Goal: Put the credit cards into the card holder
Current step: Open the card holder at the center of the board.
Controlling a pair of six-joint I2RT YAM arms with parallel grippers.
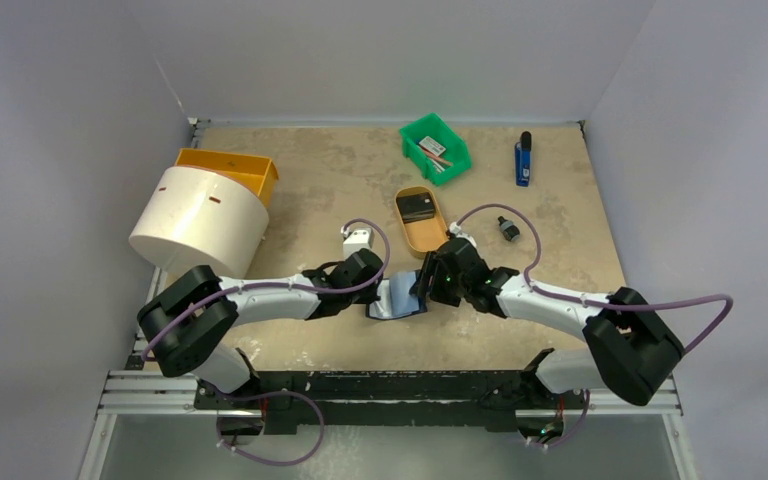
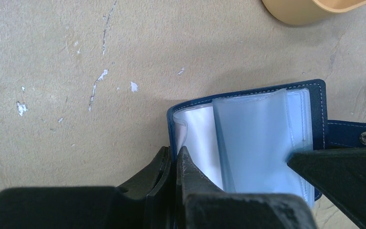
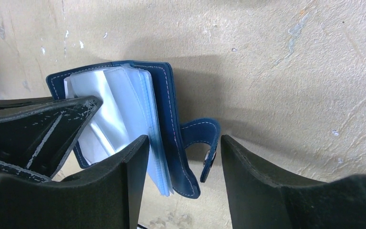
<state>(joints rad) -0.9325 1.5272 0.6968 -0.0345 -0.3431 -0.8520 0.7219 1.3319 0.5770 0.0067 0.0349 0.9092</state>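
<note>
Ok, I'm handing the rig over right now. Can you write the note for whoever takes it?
Left gripper: shut on the left cover edge of the card holder, pinning it open.
Right gripper: open, jaws straddling the right cover and the snap tab, not clamped on either.
Card holder: lies open between the two grippers, just on the near side of the tan oval tray. Its clear sleeves are fanned out and look empty.
Done: holder opened and held.
Left: every card. Neither gripper holds one, and I can't pick the cards out for certain in these views.
</note>
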